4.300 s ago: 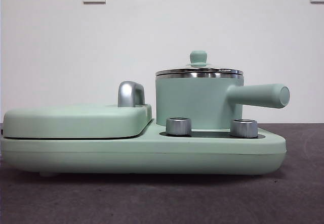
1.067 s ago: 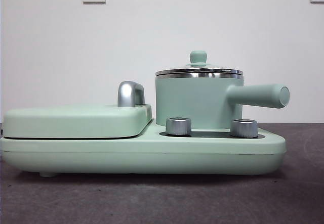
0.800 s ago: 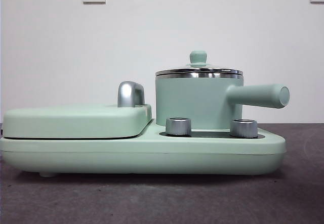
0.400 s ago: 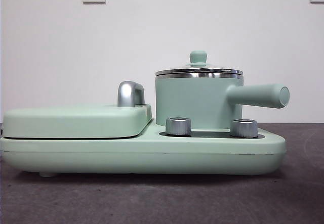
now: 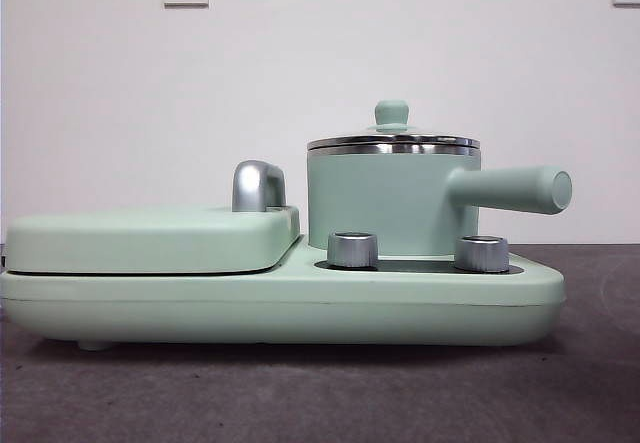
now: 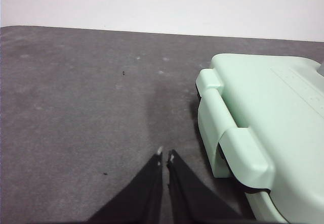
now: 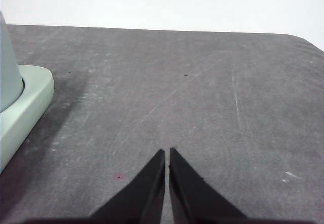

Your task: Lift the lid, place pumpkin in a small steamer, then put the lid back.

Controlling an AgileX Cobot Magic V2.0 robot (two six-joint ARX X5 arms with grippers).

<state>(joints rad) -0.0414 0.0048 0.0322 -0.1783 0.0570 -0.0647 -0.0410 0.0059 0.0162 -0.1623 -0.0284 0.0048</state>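
Both your grippers — left gripper [image 6: 165, 157] and right gripper [image 7: 167, 151] — hang clenched on nothing above the bare grey table [image 7: 202, 92], beside the appliance's ends. You're at the first step: the lid [image 5: 393, 141] sits level on the small steamer [image 5: 385, 203], so open the jaws and pinch its upright knob [image 5: 391, 114] from above. The steamer's side handle [image 5: 515, 189] lies level, along the front view's width — the pumpkin is nowhere in view.

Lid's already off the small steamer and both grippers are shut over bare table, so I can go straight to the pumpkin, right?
Not quite: the lid is on the small steamer, as the front view shows. The rest holds: the left gripper and right gripper are both shut over bare table, holding nothing. No pumpkin appears in any view.
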